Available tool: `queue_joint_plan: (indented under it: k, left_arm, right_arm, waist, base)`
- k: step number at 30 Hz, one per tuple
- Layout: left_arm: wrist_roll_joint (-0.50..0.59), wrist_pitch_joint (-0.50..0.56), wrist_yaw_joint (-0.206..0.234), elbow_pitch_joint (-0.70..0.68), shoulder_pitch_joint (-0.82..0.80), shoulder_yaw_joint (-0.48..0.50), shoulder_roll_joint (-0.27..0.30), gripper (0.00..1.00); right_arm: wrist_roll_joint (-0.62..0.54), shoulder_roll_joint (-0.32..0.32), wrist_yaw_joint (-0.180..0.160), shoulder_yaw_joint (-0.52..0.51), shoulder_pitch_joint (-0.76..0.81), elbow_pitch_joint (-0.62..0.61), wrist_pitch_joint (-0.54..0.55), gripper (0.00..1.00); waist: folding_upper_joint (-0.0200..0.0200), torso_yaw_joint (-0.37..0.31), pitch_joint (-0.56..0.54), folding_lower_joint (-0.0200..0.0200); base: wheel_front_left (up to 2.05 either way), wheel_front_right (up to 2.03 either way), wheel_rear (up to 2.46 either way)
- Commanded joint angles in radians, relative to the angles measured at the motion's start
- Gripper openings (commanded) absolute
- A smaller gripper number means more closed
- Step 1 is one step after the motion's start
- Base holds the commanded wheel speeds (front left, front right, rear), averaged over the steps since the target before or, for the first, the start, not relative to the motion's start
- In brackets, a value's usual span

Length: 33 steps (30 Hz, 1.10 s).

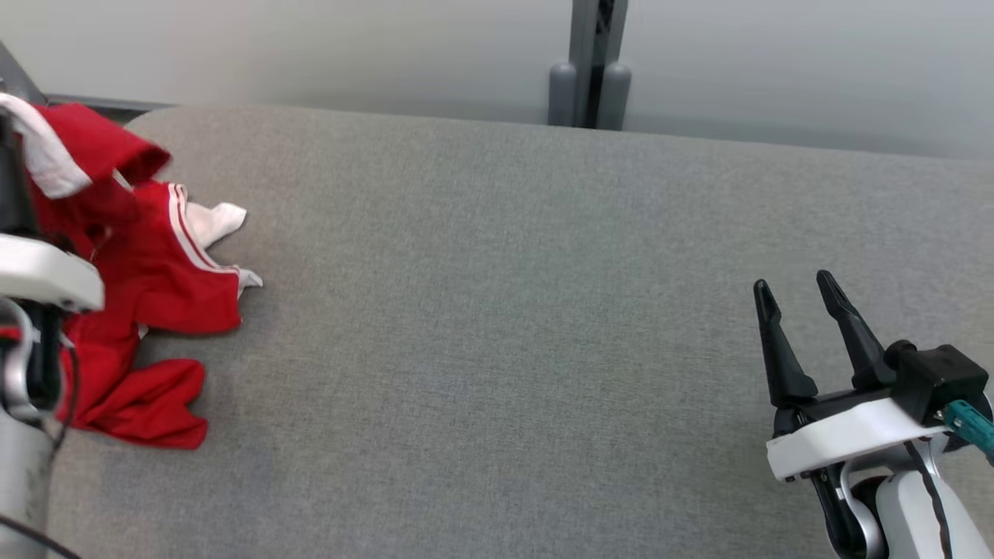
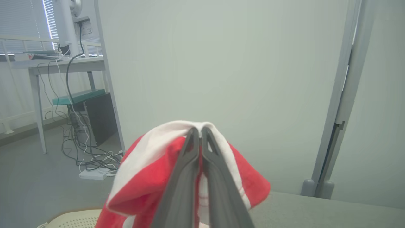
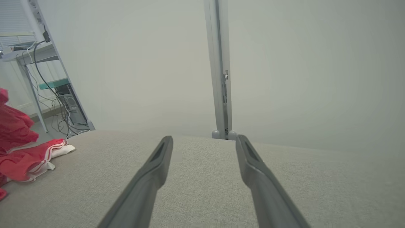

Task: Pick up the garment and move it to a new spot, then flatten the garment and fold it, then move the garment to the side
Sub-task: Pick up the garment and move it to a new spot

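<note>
At tabletop (image 1: 497, 349) left edge, L gripper (image 2: 201, 129) clamps garment (image 2: 145, 180), partly hidden by arm (image 1: 43, 276); R gripper (image 1: 794, 283) spread.

Grey table (image 1: 505, 326) is free across the middle and right; a claw could pass anywhere there. The red garment (image 1: 163, 272) is bunched at the far left edge, draped up over the left claw (image 2: 200, 129), which is pinched on it, and it blocks that corner. The back edge is closed by a pale wall (image 1: 311, 46) and a grey post (image 1: 590, 70). The right claw (image 1: 798, 293) sits lower right with its fingers spread and bare table ahead.
</note>
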Motion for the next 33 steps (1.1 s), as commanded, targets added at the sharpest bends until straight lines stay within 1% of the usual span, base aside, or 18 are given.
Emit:
queue_joint_plan:
  k: [1,7,9,12,13,15,16,22,24,25,26,27,30,33]
  left_arm:
    - [0.009,0.004,0.013,-0.04,0.029,-0.005,-0.003,0.0]
    - [0.026,0.078,0.122,-0.412,0.309,-0.036,-0.064,0.0]
    - [0.031,0.1,0.148,-0.509,0.389,-0.065,-0.09,0.0]
    - [0.036,0.122,0.166,-0.608,0.455,-0.117,-0.131,0.0]
    - [0.024,0.127,0.16,-0.631,0.467,-0.142,-0.154,0.0]
    - [0.024,0.126,0.158,-0.656,0.466,-0.178,-0.182,0.0]
    - [0.018,0.123,0.139,-0.657,0.441,-0.221,-0.212,0.0]
    - [0.029,0.113,0.061,-0.58,0.302,-0.34,-0.29,0.0]
    - [0.042,0.113,0.04,-0.538,0.249,-0.376,-0.307,0.0]
    - [0.042,0.113,0.04,-0.538,0.249,-0.376,-0.307,0.0]
    - [0.048,0.115,0.022,-0.488,0.208,-0.414,-0.327,0.0]
    - [0.048,0.115,0.022,-0.488,0.208,-0.414,-0.327,0.0]
    - [0.048,0.123,-0.003,-0.387,0.166,-0.476,-0.345,0.0]
    - [0.038,0.128,-0.026,-0.285,0.141,-0.534,-0.358,0.0]
  right_arm:
    - [-0.004,-0.001,0.002,-0.004,0.013,0.0,-0.005,1.0]
    - [-0.011,0.007,0.002,-0.01,0.035,-0.017,0.008,1.0]
    - [-0.01,0.01,0.002,-0.012,0.035,-0.023,0.01,1.0]
    - [-0.012,0.011,0.002,-0.02,0.029,-0.027,0.013,1.0]
    - [-0.013,0.012,0.002,-0.022,0.026,-0.027,0.013,1.0]
    - [-0.013,0.014,0.002,-0.024,0.017,-0.03,0.015,1.0]
    - [-0.008,0.018,0.002,-0.017,0.002,-0.032,0.01,1.0]
    - [-0.003,0.023,0.002,0.004,-0.033,-0.025,-0.002,1.0]
    - [-0.002,0.024,0.002,0.004,-0.042,-0.022,-0.004,1.0]
    - [-0.002,0.024,0.002,0.004,-0.042,-0.022,-0.004,1.0]
    - [0.001,0.025,0.002,0.003,-0.047,-0.019,-0.007,1.0]
    - [0.001,0.025,0.002,0.003,-0.047,-0.019,-0.007,1.0]
    - [0.005,0.026,0.002,-0.006,-0.042,-0.014,-0.012,1.0]
    - [0.011,0.027,0.002,-0.016,-0.038,-0.006,-0.021,1.0]
  waist:
    - [0.0,-0.016,-0.022,0.0]
    - [0.0,-0.068,-0.043,0.0]
    - [0.0,-0.091,-0.039,0.0]
    - [0.0,-0.124,-0.026,0.0]
    - [0.0,-0.137,-0.021,0.0]
    - [0.0,-0.165,-0.007,0.0]
    - [0.0,-0.204,0.008,0.0]
    - [0.0,-0.333,0.046,0.0]
    - [0.0,-0.376,0.062,0.0]
    - [0.0,-0.376,0.062,0.0]
    - [0.0,-0.414,0.079,0.0]
    - [0.0,-0.414,0.079,0.0]
    - [0.0,-0.455,0.105,0.0]
    - [0.0,-0.477,0.126,0.0]
  base:
    - [0.0,0.0,0.0]
    - [0.0,0.0,0.0]
    - [0.0,0.0,0.0]
    - [0.0,0.0,0.0]
    - [0.0,0.0,0.0]
    - [0.0,0.0,0.0]
    - [0.0,0.0,0.0]
    - [0.0,0.0,0.0]
    - [0.0,0.0,0.0]
    - [0.0,0.0,0.0]
    - [0.0,0.0,0.0]
    - [0.0,0.0,0.0]
    - [0.0,0.0,0.0]
    - [0.0,0.0,0.0]
